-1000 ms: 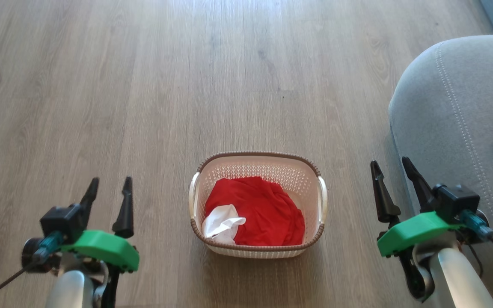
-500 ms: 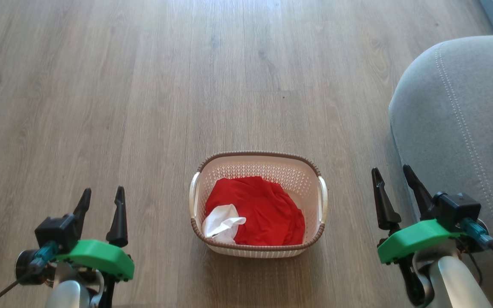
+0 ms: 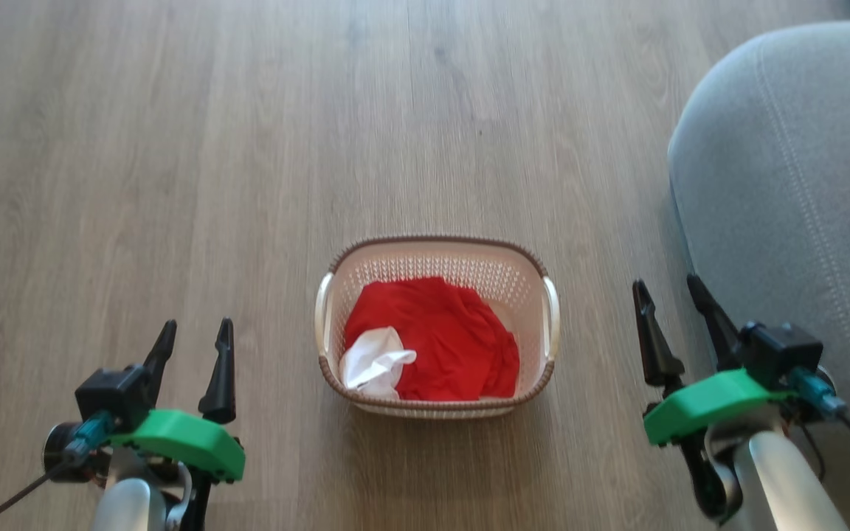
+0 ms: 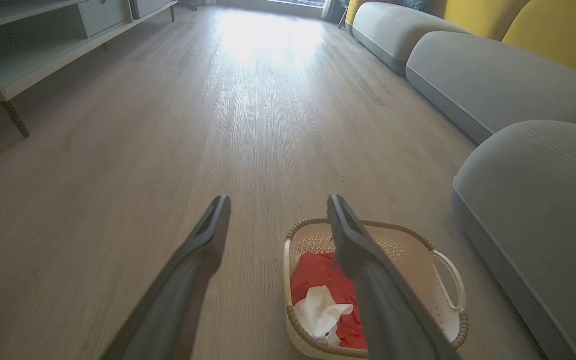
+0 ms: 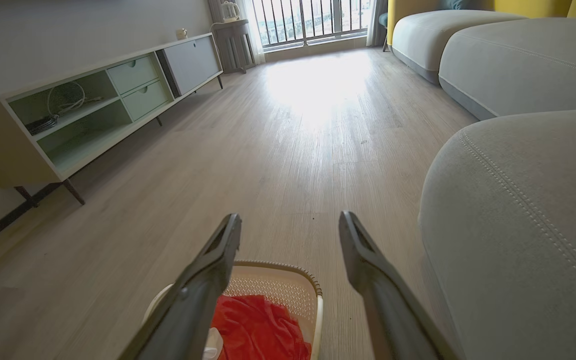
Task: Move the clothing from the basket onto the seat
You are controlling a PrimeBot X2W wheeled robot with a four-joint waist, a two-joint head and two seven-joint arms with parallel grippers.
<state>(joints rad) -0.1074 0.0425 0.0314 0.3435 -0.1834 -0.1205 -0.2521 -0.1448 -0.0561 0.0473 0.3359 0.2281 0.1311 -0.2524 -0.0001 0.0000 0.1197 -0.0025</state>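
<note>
Perforated plastic basket (image 3: 436, 259), soft cloth clothing (image 3: 447, 343), matt wood-grain floor (image 3: 248, 147)

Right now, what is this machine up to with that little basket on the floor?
The red garment with a white patch lies in the small cream perforated plastic basket on the wood floor. The robot's left gripper and right gripper hover open either side, empty. The large light grey fabric sofa seat stands at its right.
</note>
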